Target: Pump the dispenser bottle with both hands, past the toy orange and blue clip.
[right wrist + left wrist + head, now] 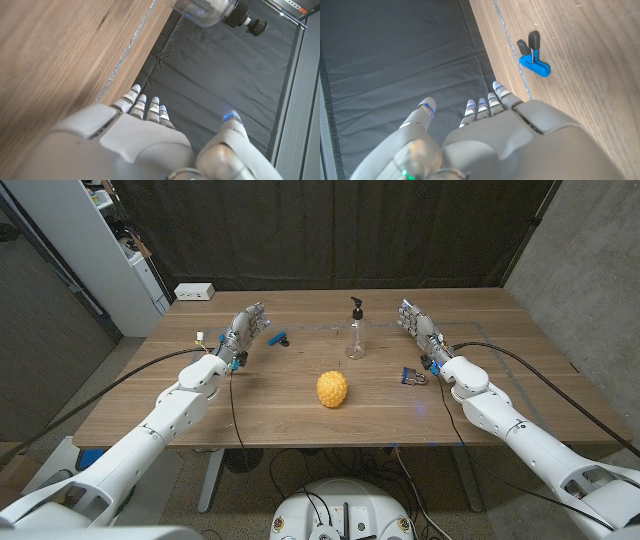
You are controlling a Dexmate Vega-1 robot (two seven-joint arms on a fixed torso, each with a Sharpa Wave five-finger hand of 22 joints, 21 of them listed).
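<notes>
Two robot hands: both up over the far half of the bench [300, 415], one each side of the bottle, neither holding anything.
Left robot hand [246, 327]: fingers spread and empty, palm apparently turned in toward the middle; it hovers at the bench's far left, well apart from the bottle. From the left wrist view [485, 135] the fingers reach out beyond the bench edge toward the dark curtain.
Blue clip [278, 338]: lying on the wood just beside the left robot hand, between it and the bottle; black handles up, seen sharply in the left wrist view [534, 59]. It sits right in that hand's path, so I'd say the reach must go over or around it.
Toy orange [332, 389]: front and centre, nearer the robot than the bottle, apart from both hands — a decoy to leave alone.
Dispenser bottle [355, 332]: upright, clear body, black pump on top, standing mid-bench toward the far side, untouched; its rounded body and pump also peek into the right wrist view [215, 11].
Padlock-like object [413, 376]: small blue and metal thing on the wood by the right forearm; too small to be sure.
Right robot hand [418, 320]: open as well, fingers apart, nothing in it, mirroring the left and near the bottle's other side.
Stage: my read, the approach — one hand to steady the body, the other to press the pump, neither yet in contact.
</notes>
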